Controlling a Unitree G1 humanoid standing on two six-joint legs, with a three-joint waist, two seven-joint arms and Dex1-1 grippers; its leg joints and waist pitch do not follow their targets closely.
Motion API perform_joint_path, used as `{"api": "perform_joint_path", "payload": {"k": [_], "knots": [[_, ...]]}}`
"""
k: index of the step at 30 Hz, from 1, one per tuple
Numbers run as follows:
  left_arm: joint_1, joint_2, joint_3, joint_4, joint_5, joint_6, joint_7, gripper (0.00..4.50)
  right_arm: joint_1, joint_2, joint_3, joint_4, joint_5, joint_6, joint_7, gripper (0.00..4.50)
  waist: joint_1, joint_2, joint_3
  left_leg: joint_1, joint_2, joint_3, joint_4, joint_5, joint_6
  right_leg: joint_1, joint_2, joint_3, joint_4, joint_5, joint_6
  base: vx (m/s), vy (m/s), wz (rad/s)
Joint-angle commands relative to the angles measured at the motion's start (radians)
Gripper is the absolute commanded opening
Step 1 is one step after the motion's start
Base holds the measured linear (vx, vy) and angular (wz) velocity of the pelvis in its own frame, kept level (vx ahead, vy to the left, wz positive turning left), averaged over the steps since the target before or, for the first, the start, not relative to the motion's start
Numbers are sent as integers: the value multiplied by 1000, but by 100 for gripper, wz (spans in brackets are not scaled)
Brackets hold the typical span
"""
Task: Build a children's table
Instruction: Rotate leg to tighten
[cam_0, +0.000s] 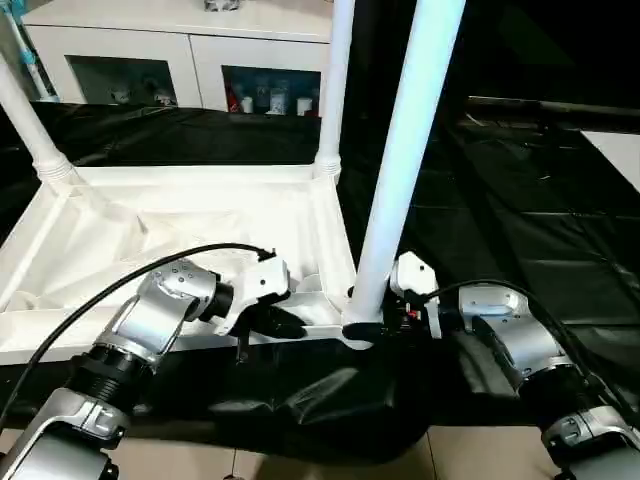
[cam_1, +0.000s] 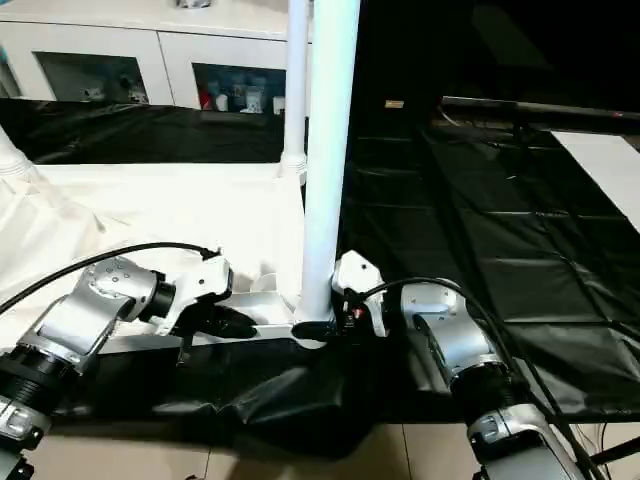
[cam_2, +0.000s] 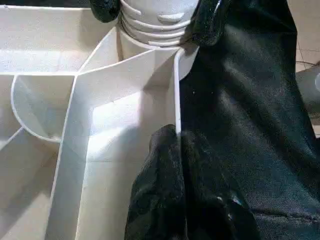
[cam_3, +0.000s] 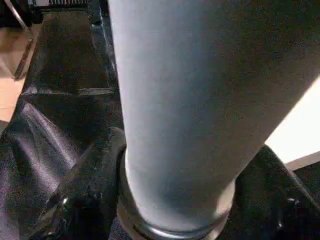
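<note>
The children's table lies upside down on a black cloth, its ribbed white underside (cam_0: 120, 225) facing up. Three white legs stand in its corner sockets: near right (cam_0: 402, 150), far right (cam_0: 335, 80) and far left (cam_0: 28, 125). My left gripper (cam_0: 283, 322) is shut on the thin near rim (cam_2: 176, 100) of the top, close to the near right corner. My right gripper (cam_0: 366, 331) reaches in from the right, with one finger (cam_3: 82, 192) on each side of the near right leg's base (cam_3: 175, 200), pressed against its ribbed collar (cam_2: 155, 22).
A white cabinet with glass doors (cam_0: 180, 50) stands behind the table. The black cloth (cam_0: 520, 220) spreads to the right and bunches up below the near edge (cam_0: 330, 395). Bare floor (cam_0: 300, 465) shows at the very front.
</note>
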Motion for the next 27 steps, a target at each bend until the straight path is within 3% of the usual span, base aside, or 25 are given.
{"api": "perform_joint_path", "payload": {"k": [1,5,10,13,14,15,17,20,22,23,24,27], "knots": [[31,-2,-68,18,22,14,-20,0,-13,3,-31,27,-15,11,-64,269,1,3,-51,9,13,7,-57,-189,53,41,-31,25,-61,-14,-257,0,0,0],[13,-45,-41,67,22,6,53,0,-14,54,-69,65,-6,40,-184,269,-2,4,-49,13,13,6,-62,-233,31,38,-34,26,-68,-87,-248,0,0,0],[-17,-113,-14,146,26,-7,154,0,-14,134,-99,108,-31,85,-399,269,-13,3,-43,14,11,3,-71,-295,-10,31,-34,28,-81,-212,-206,0,0,0],[-72,-200,11,240,41,13,296,0,-30,243,-149,161,-34,136,-644,269,-21,6,-40,17,9,-2,-76,-357,-37,23,-38,29,-93,-338,-167,0,0,0],[-82,-213,16,258,44,13,324,0,-37,258,-159,175,-33,139,-682,269,-22,5,-41,16,9,-4,-78,-363,-40,24,-39,29,-94,-351,-161,0,0,0],[-118,-255,29,319,56,3,410,0,-71,306,-183,240,-31,131,-799,269,-23,13,-41,18,9,-6,-78,-368,-45,22,-39,28,-96,-356,-154,0,0,0],[-139,-278,34,355,64,-5,456,0,-92,332,-195,279,-32,122,-861,268,-29,10,-40,22,6,-7,-78,-403,-55,15,-38,27,-102,-392,-148,0,0,0],[-204,-349,71,468,64,2,573,0,-165,400,-265,432,12,83,-1040,268,-29,13,-42,22,6,-8,-78,-408,-57,13,-38,26,-102,-367,-146,0,0,0],[-216,-357,66,496,81,-14,593,0,-181,419,-288,459,19,76,-1092,267,-26,12,-41,24,6,-7,-78,-435,-47,10,-37,27,-106,-356,-143,0,0,0],[-223,-362,66,512,87,-25,601,0,-189,429,-296,468,10,72,-1112,267,-27,3,-41,20,6,-5,-77,-430,-42,11,-36,27,-106,-354,-141,0,0,0],[-227,-364,63,520,89,-36,594,0,-198,439,-289,470,-9,61,-1107,267,-24,8,-44,19,6,-7,-79,-410,-38,16,-37,27,-102,-333,-141,0,0,0],[-225,-362,62,516,89,-38,588,0,-198,441,-282,465,-15,54,-1091,267,-22,5,-44,16,8,-4,-79,-386,-26,18,-36,28,-97,-278,-151,0,0,0]]}}
